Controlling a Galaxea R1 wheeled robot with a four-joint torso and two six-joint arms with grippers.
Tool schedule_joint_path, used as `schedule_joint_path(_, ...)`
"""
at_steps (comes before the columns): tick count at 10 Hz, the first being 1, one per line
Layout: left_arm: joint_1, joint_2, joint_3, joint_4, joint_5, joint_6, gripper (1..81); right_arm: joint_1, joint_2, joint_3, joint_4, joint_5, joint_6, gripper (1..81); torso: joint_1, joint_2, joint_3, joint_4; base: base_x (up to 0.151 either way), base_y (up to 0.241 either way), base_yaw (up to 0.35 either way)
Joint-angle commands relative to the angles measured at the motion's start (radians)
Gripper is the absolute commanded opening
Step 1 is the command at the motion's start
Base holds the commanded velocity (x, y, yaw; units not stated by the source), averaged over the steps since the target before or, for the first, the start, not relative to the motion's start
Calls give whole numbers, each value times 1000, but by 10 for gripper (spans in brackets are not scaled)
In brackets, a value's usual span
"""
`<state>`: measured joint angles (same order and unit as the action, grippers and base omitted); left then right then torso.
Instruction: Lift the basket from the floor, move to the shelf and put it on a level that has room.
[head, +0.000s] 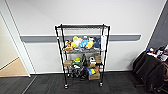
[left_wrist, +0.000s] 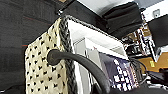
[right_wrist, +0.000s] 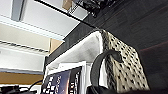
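The shelf (head: 82, 53), a black wire rack on casters, stands against the white wall ahead of me on the floor (head: 117, 83) of dark carpet. Its top level (head: 82, 26) is a bare wire grid. The basket (left_wrist: 43, 67), cream woven with a dark braided rim, hangs close under both wrists. One dark loop handle (left_wrist: 75, 61) runs from its side up into my left gripper (left_wrist: 100, 88), which is shut on it. The other loop handle (right_wrist: 100, 65) on the basket (right_wrist: 125, 67) rises into my right gripper (right_wrist: 96, 88), likewise shut.
Colourful plush toys (head: 80, 43) fill the second tier, and cardboard boxes (head: 94, 75) with small items fill the lower tiers. A dark draped table (head: 152, 67) with clutter stands at the right. Light wooden flooring (head: 12, 68) lies beyond a doorway at the left. White and purple boxes (left_wrist: 117, 72) sit inside the basket.
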<state>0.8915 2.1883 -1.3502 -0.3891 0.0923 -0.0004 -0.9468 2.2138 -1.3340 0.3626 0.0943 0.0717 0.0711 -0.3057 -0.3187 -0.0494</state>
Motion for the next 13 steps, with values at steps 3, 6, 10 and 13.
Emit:
schedule_joint_path(3, -125, -37, 40, 6, 21, 13, 10, 118, -26, 43, 7, -5, 0, 10, 0, 0, 0, 0, 89, 0, 0)
schedule_joint_path(6, -122, -41, 45, 6, 21, 13, 10, 118, -27, 46, 7, -5, -1, 10, 0, 0, 0, 0, 90, 0, 0)
schedule_joint_path(10, -121, -39, 54, 7, 17, 13, 10, 111, -27, 53, 7, -5, -3, 10, 0, 0, 0, 0, 115, 0, 0)
schedule_joint_path(13, -117, -37, 55, 7, 17, 13, 10, 102, -27, 58, 7, -5, -3, 10, 0, 0, 0, 0, 126, 0, 0)
